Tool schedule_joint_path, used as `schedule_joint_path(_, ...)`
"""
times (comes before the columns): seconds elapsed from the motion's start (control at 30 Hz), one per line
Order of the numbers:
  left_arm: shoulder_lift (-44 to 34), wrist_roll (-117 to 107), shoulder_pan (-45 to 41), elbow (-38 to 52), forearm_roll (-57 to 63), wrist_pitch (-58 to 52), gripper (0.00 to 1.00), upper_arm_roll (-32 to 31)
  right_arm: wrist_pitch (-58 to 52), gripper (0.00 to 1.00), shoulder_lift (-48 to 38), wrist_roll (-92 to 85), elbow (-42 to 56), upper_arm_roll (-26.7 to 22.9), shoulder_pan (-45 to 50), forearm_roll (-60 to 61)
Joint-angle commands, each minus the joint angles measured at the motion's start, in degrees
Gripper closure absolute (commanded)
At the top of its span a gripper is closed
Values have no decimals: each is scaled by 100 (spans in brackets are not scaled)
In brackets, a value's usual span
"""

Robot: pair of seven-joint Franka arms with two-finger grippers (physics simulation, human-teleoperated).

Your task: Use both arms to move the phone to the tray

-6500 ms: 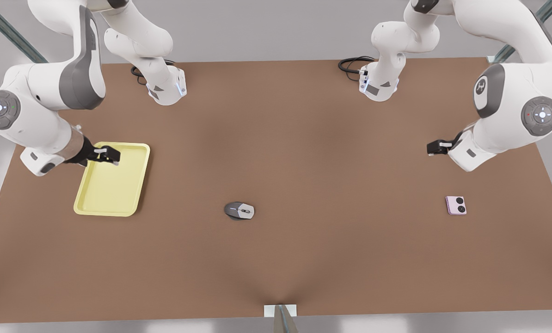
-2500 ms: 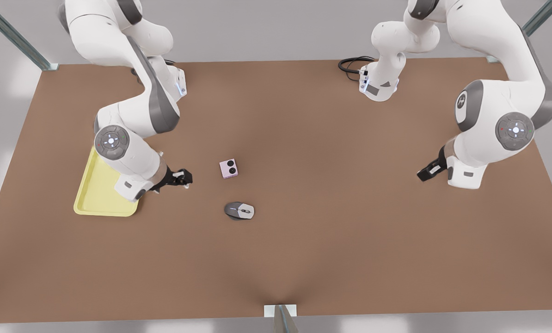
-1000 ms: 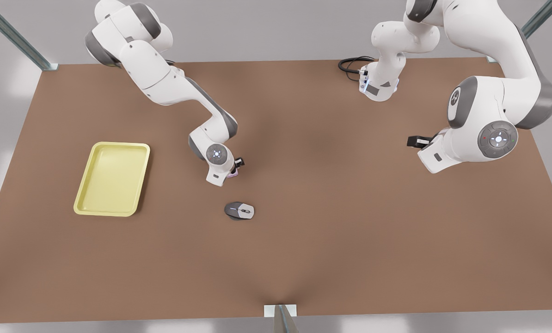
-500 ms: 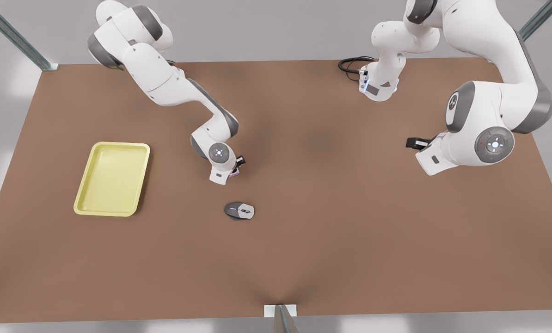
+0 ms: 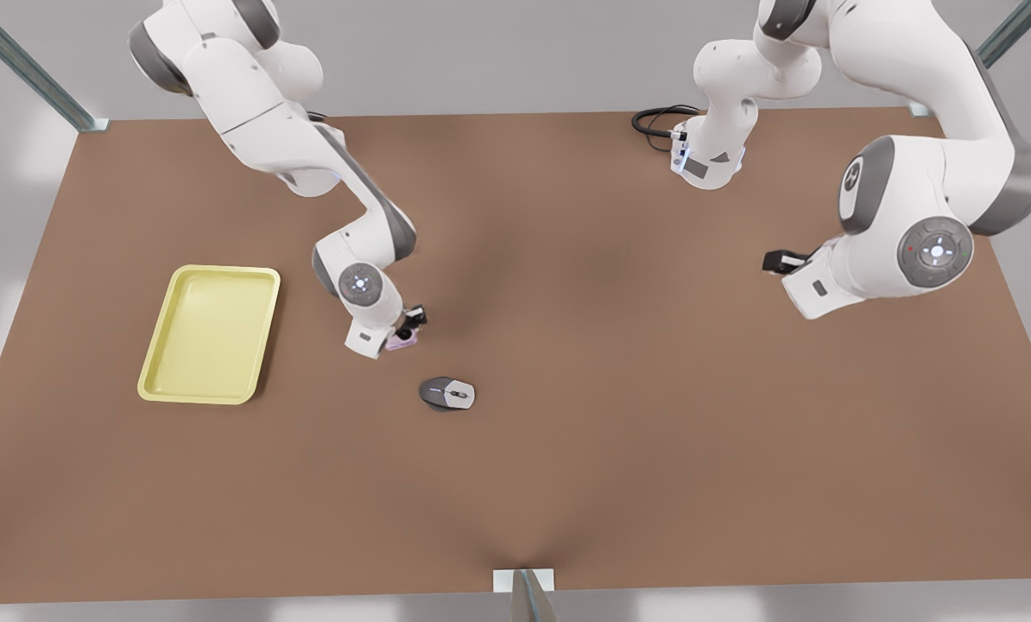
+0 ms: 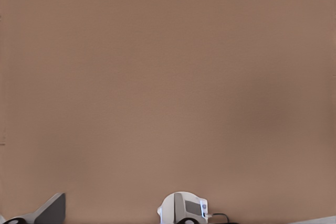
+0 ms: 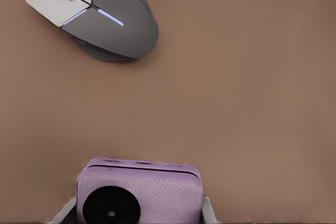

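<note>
Sitting between the right pincer's fingers, the phone.

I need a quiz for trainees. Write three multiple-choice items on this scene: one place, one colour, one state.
1. Where is the mouse?
A in the tray
B on the table, near the phone
C in a gripper

2. What colour is the tray?
A pale yellow
B blue
C black

3. The phone is:
A lying free
B held by the right gripper
C in the tray

Key:
1. B, the mouse lies on bare table close to the phone.
2. A, its rim and floor are pale yellow.
3. B, the gripper is shut on it, short of the tray.

The left gripper waits at the front view's right.
</note>
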Motion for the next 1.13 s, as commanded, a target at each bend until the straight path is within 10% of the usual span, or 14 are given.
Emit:
schedule_joint_path(0.0,-19,65,2,-6,-3,-25,0,0,-648,30,-249,-338,-122,-24,-296,-61)
schedule_joint_path(0.47,-107,-6,2,-6,41,10,0,80,-763,29,-768,-4126,-931,-2433,-1641,-61)
schedule_joint_path(0.5,-107,-6,2,-6,50,19,0,62,-482,0,-645,-4126,-1072,-2450,-1694,-61)
schedule_joint_path(0.67,-80,-15,2,-6,50,37,0,62,-622,0,-583,-4117,-677,-2407,-1676,-52)
schedule_joint_path(0.93,-54,-129,2,284,50,-51,0,80,-5553,0,-697,-1340,4430,-1343,-1272,220)
schedule_joint_path(1.1,-45,-129,2,275,50,-104,0,62,-5562,0,-574,-804,4659,-1237,-1272,273)
